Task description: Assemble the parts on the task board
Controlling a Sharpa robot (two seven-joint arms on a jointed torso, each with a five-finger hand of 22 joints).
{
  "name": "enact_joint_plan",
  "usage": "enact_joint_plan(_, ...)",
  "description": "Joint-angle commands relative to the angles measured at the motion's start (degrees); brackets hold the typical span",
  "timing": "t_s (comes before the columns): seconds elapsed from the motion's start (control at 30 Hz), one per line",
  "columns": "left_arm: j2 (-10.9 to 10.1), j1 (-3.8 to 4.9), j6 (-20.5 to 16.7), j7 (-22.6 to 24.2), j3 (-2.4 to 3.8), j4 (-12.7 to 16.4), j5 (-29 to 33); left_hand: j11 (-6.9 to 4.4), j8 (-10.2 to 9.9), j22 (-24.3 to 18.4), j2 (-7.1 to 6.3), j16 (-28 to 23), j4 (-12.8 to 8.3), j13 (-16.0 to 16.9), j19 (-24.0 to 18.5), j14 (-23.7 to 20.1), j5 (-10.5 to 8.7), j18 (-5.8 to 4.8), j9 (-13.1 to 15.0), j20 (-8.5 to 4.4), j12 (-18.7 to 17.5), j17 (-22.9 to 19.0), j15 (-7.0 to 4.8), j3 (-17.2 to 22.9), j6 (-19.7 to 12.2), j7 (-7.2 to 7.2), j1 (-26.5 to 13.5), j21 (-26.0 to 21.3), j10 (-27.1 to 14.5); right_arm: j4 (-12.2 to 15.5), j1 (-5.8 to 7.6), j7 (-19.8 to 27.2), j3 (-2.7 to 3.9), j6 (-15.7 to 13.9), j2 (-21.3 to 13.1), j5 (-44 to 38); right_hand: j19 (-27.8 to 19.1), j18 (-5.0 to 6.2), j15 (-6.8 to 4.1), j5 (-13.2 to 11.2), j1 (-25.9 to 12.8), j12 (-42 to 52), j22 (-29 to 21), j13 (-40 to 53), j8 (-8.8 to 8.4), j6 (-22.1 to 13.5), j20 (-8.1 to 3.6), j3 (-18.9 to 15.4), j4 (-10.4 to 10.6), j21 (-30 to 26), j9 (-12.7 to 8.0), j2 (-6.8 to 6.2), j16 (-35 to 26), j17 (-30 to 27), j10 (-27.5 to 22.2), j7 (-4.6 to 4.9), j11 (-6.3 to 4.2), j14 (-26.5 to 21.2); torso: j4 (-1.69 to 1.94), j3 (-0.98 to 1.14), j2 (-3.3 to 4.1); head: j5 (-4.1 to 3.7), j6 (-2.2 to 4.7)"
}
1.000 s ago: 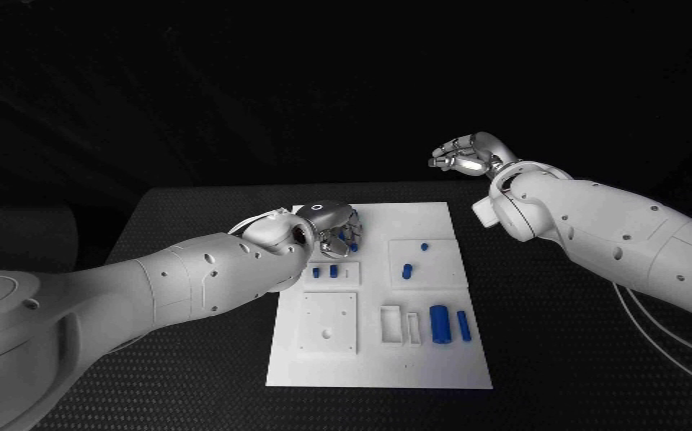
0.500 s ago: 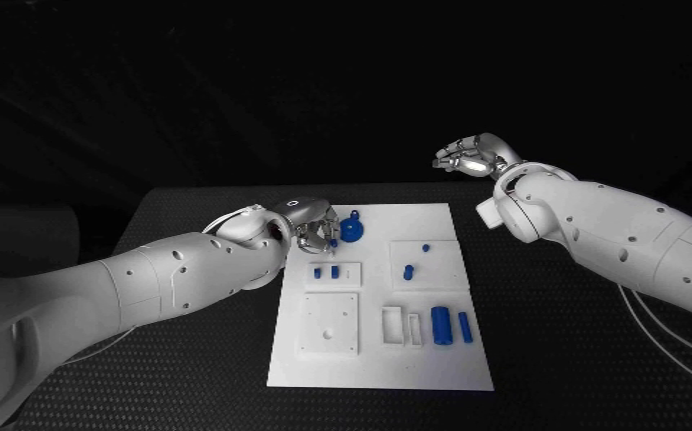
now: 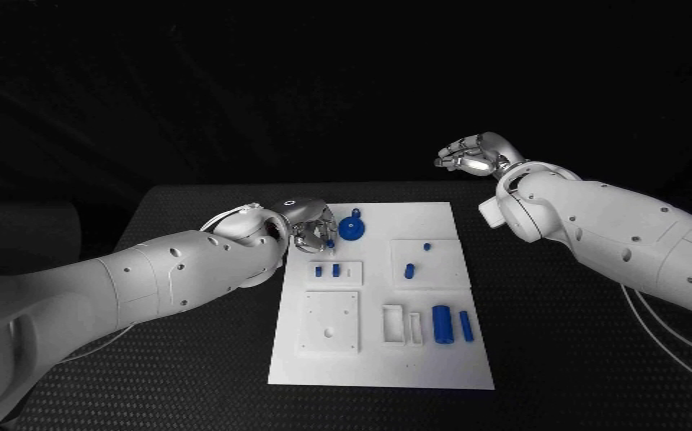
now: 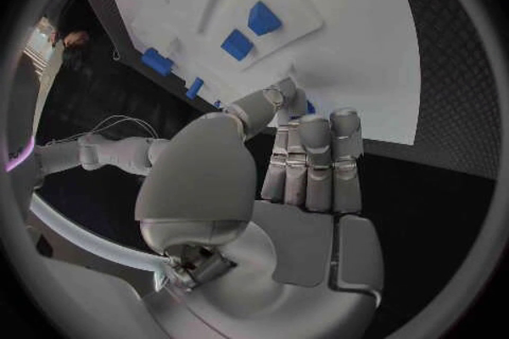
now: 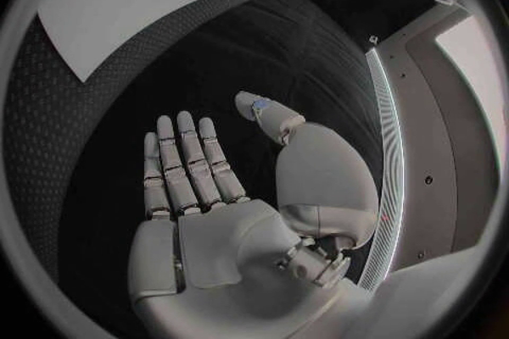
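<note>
Task board (image 3: 378,351) lies mid-frame in the head view, and your left hand (image 3: 307,225) sits at its upper left corner with fingers curled close together; whether they pinch anything you cannot tell from here. A round blue gear-like part (image 3: 353,227) rests on the board just beside those fingers, toward the right of them. From the left wrist view the fingers (image 4: 314,163) lie side by side, tips at the board's edge, two blue parts (image 4: 249,30) beyond them.

Your risk, as I judge it: your closed fingers could nudge the gear sideways across the smooth white plate, or knock the small blue pegs (image 3: 327,271) just below in the frame. A loose hold could let a pinched part tip on the way to its seat.

Your right hand (image 3: 470,155) hovers at upper right, off the board, fingers spread and holding nothing, as its own wrist view (image 5: 202,178) confirms.

Further parts: a blue cylinder (image 3: 441,324) and a slim one (image 3: 464,326) lower right. Beneath is a black textured table (image 3: 173,361); the room behind is dark
</note>
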Motion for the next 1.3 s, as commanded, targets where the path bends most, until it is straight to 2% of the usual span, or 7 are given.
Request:
enact_joint_plan(0.03, -0.13, 0.05, 1.83, -0.30, 0.02, -0.05, 0.06, 0.01, 0.26, 0.81, 0.44, 0.19, 0.22, 0.11, 0.32, 0.33, 0.22, 1.91, 0.03, -2.03, 0.22, -0.09, -0.26, 0.05, 0.34, 0.08, -0.15, 0.37, 0.38, 0.08, -0.01, 0.44, 0.02, 0.62, -0.02, -0.41, -0.33, -0.89, 0.09, 0.36, -0.13, -0.39, 0.08, -0.08, 0.13, -0.33, 0.12, -0.11, 0.10, -0.38, -0.07, 0.30, 0.30, -0.07, 0.40, 1.91, -0.17, -0.50, -0.03, 0.08, 0.02, 0.14, -0.14)
enact_joint_plan(0.47, 0.31, 0.03, 2.32, -0.33, -0.01, -0.25, 0.01, 0.02, 0.25, 0.83, 0.47, 0.20, 0.24, 0.14, 0.28, 0.29, 0.33, 1.88, 0.00, -2.03, 0.13, -0.10, -0.25, 0.11, 0.32, 0.08, -0.18, 0.37, 0.39, 0.04, -0.01, 0.47, 0.02, 0.63, 0.04, -0.41, -0.33, -0.89, 0.09, 0.37, -0.14, -0.41, 0.16, -0.08, 0.15, -0.34, 0.12, -0.10, 0.09, -0.43, -0.09, 0.31, 0.34, -0.11, 0.41, 1.91, -0.17, -0.52, -0.13, 0.10, 0.00, 0.29, -0.20)
enact_joint_plan(1.3, 0.65, -0.01, 3.87, -0.71, -0.03, -0.80, 0.38, 0.02, 0.26, 0.87, 0.54, 0.24, 0.28, 0.20, 0.24, 0.27, 0.31, 1.84, -0.04, -2.04, 0.05, -0.10, -0.25, 0.10, 0.34, 0.09, -0.32, 0.39, 0.47, 0.07, -0.01, 0.47, 0.02, 0.59, -0.02, -0.41, -0.32, -0.90, 0.10, 0.37, -0.14, -0.43, 0.27, -0.08, 0.18, -0.35, 0.12, -0.09, 0.08, -0.50, -0.12, 0.33, 0.40, -0.17, 0.42, 1.91, -0.17, -0.54, -0.08, 0.12, 0.00, 0.21, -0.27)
